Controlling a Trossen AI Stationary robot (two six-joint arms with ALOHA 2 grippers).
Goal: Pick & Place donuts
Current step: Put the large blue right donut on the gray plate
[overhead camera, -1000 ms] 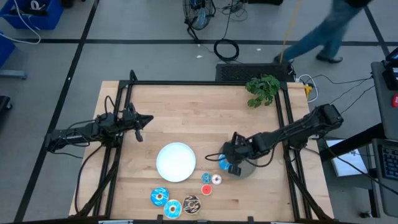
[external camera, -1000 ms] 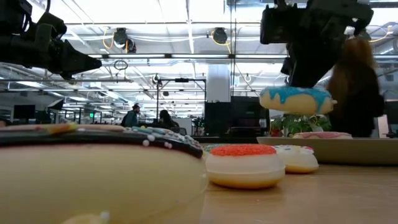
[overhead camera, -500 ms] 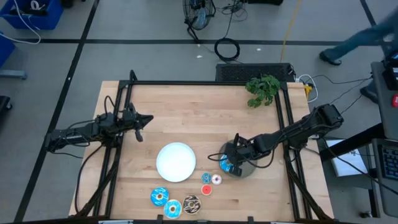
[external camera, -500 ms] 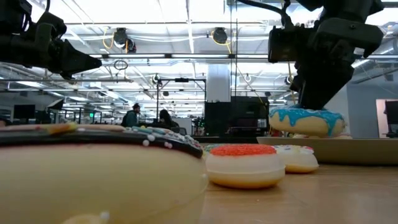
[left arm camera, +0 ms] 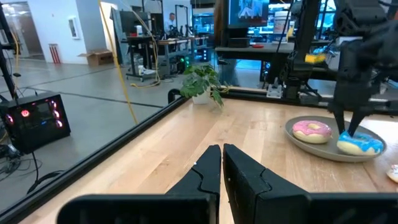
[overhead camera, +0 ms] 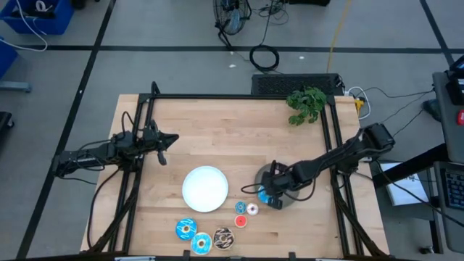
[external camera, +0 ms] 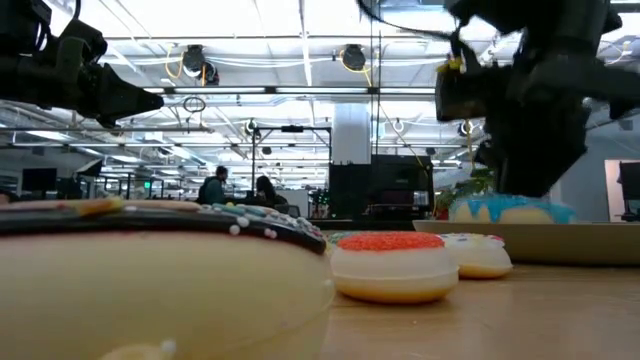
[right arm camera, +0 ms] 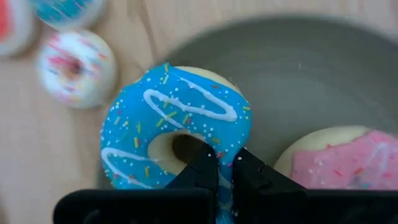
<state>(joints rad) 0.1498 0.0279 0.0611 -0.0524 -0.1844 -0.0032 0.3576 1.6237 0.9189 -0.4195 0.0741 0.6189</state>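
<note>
A pale wooden worktop [overhead camera: 217, 130] with a black frame stands on a grey floor [overhead camera: 167, 65] crossed by dark tape lines. A small green plant [overhead camera: 306, 104] sits at the worktop's far edge, with coiled black cables [overhead camera: 264, 56] on the floor beyond and a blue bin [overhead camera: 40, 14] in one corner. Across the table, ceiling lights [external camera: 200, 60] hang over an open hall; two people [external camera: 235, 188], perhaps seated, show far off.

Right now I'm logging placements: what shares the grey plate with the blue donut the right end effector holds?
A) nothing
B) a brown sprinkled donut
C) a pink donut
C: the left wrist view shows a pink donut beside the blue donut on the grey plate, under the right end effector.
</note>
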